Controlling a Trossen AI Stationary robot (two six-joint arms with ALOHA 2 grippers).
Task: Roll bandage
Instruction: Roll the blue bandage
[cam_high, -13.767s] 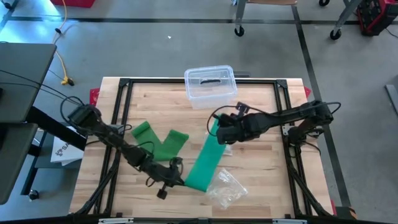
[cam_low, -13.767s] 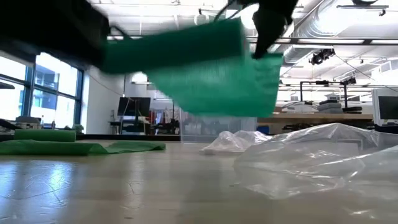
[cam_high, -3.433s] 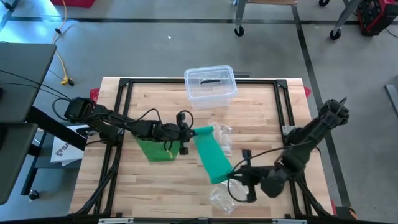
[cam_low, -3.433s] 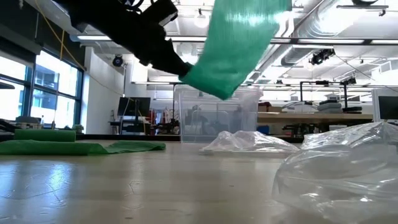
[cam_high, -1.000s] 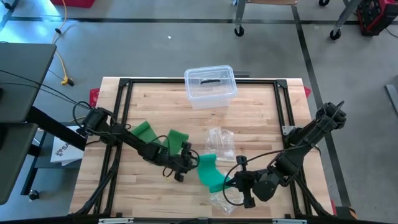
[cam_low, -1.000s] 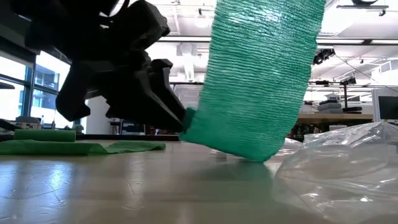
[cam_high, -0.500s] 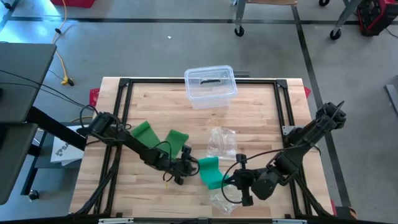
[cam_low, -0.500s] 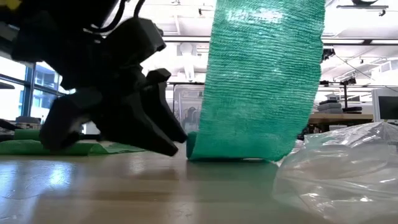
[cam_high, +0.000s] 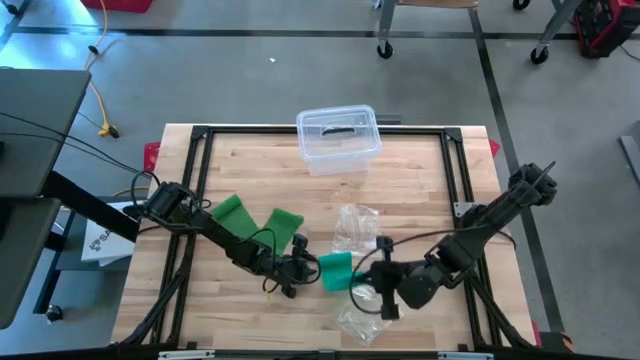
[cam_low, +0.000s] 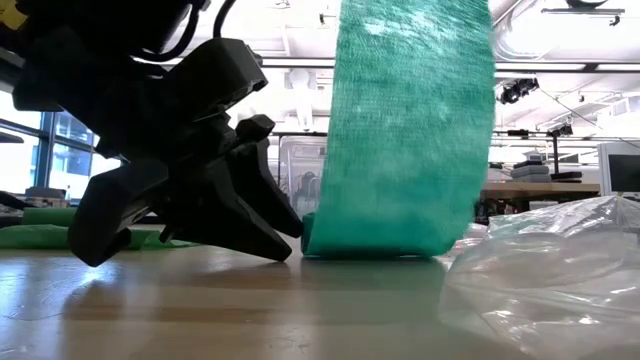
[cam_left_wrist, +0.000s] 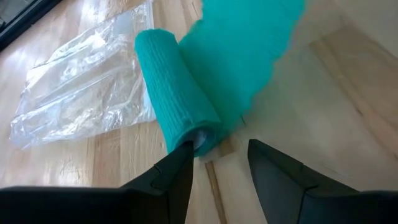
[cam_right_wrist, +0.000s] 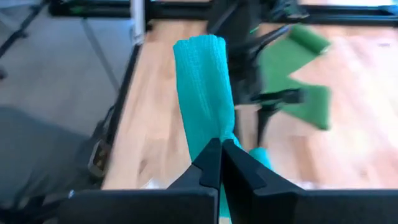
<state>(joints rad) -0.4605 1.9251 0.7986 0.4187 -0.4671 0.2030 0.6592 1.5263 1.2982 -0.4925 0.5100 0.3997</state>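
Left wrist view, ribbed teal bandage (cam_left_wrist: 180, 118) part-rolled, left tool (cam_left_wrist: 219, 163) spread at its end, right tool (cam_right_wrist: 221, 163) pinching its strip

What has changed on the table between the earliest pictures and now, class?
The teal bandage, once a long strip stretched between both arms, is now part-rolled near the middle of the table. The right gripper pinches its free end upward; the left gripper, fingers apart, sits at the roll's end. The green bandage, clear box and plastic bags stayed roughly put.
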